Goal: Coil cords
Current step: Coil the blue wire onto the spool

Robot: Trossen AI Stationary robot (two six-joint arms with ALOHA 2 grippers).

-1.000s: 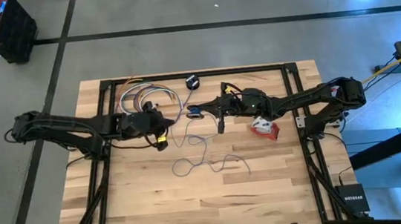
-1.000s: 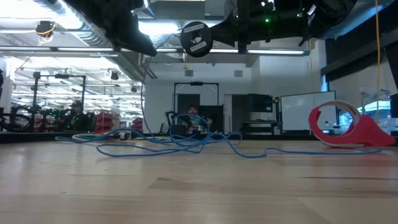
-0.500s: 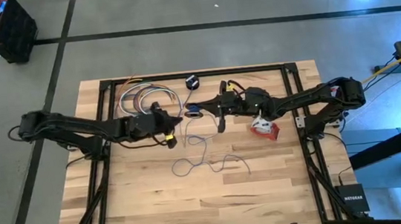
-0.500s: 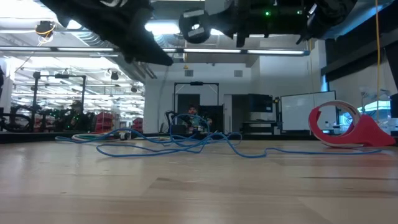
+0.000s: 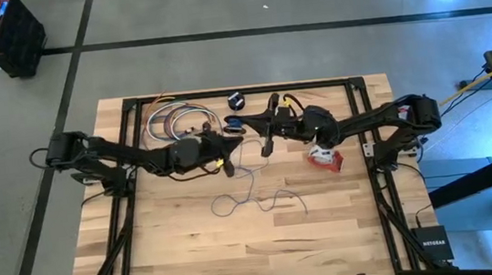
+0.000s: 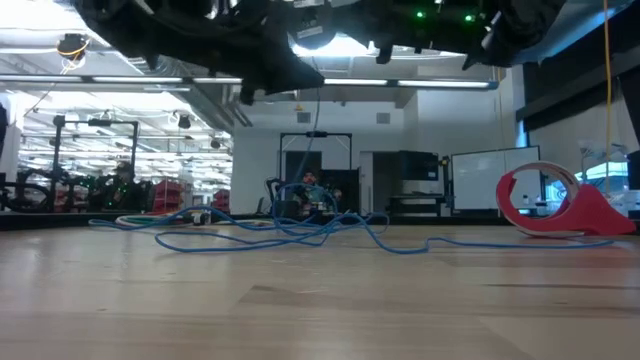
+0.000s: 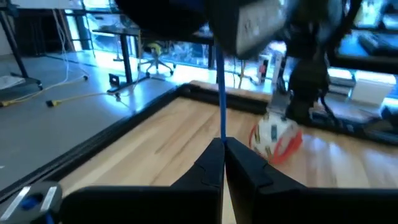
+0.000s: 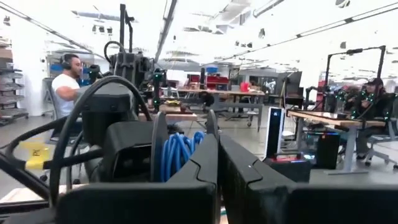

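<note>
— Cord point(image 5: 250, 195), the thin bluish one: where does it lie?
— Most of it sprawls in loose loops on the wooden table point(image 5: 184, 245), in front of both arms. In the low view it runs as a tangled blue line point(image 6: 290, 228) across the boards, and one strand rises straight up from the tangle toward the arms overhead.

— Who has hold of that strand?
— The left pincer point(image 5: 226, 149). Its wrist view shows the two fingers pressed together with the blue strand point(image 7: 219, 93) nipped between the tips point(image 7: 222, 149) and running on upward.

— And the right pincer?
— The right pincer point(image 5: 263, 145) sits just beside the left one, over the middle of the table toward its far side. Its fingers point(image 8: 208, 168) are closed tight against each other. In its wrist view a bunch of blue turns point(image 8: 179, 152) shows just past the fingers; whether those turns are actually gripped I cannot tell.

— Is the puck visible?
— A small black round puck point(image 5: 236, 100) lies near the far edge of the table, apart from both pincers.

— Anything else on the boards?
— A bundle of coiled cables point(image 5: 175, 119) of mixed colours rests at the far left part of the table, and a red tape dispenser point(image 5: 325, 156) sits beneath the right arm; the low view shows it point(image 6: 560, 205) standing on the right.

— And beyond the table?
— A person in a white shirt point(image 8: 65, 87) sits in the room behind.
</note>
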